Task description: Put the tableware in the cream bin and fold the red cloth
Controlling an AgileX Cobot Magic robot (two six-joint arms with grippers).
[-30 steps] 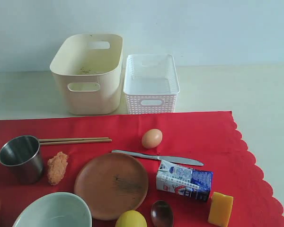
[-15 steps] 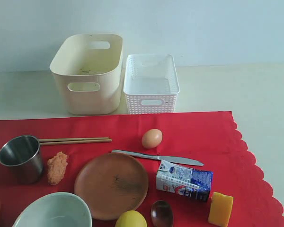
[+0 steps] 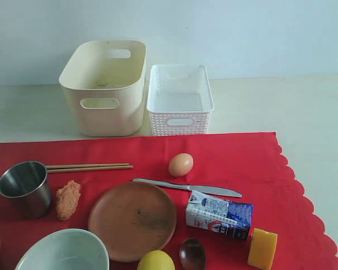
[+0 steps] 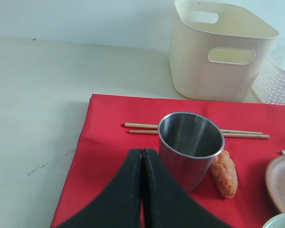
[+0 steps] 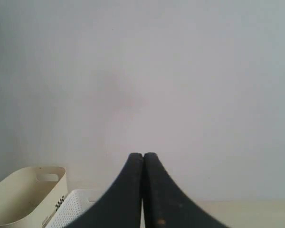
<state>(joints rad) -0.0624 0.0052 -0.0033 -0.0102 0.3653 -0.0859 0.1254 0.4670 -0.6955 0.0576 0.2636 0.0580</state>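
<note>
We find all the tableware lying on the red cloth (image 3: 253, 163), spread flat, with none of it in the cream bin (image 3: 124, 115). The steel cup (image 4: 190, 142) stands upright just ahead of the left gripper (image 4: 142, 151). That gripper's jaws are pressed together with nothing between them. The cup sits slightly to one side of the tips, and we cannot tell whether it touches them.

Just behind the cup, farther from those jaws, the pair of wooden chopsticks (image 4: 237, 134) lies crosswise. An orange lump of food (image 4: 224, 173) lies just beside the cup, on the side away from the tips. Past that lump, farther out from the left jaws, we see the round brown plate (image 3: 132, 220). The pale green bowl (image 3: 62, 250) is just beside the plate, and the silver knife (image 3: 187, 188) runs along its far edge. The small dark wooden spoon (image 3: 192, 254) lies between a lemon (image 3: 155, 261) and a blue-white milk carton (image 3: 219, 215). An egg (image 3: 181, 164) rests near the knife, and a yellow block (image 3: 262, 248) stands beside the carton.

Well ahead of the left jaws, off the cloth on the pale table (image 3: 304, 112), the cream bin stands upright. A white lattice basket (image 3: 163, 121) is just beside it.

The right gripper (image 5: 143, 154) also has its jaws closed tight on nothing. We see them facing a blank wall, with only a corner of the bin and basket showing beyond them.
</note>
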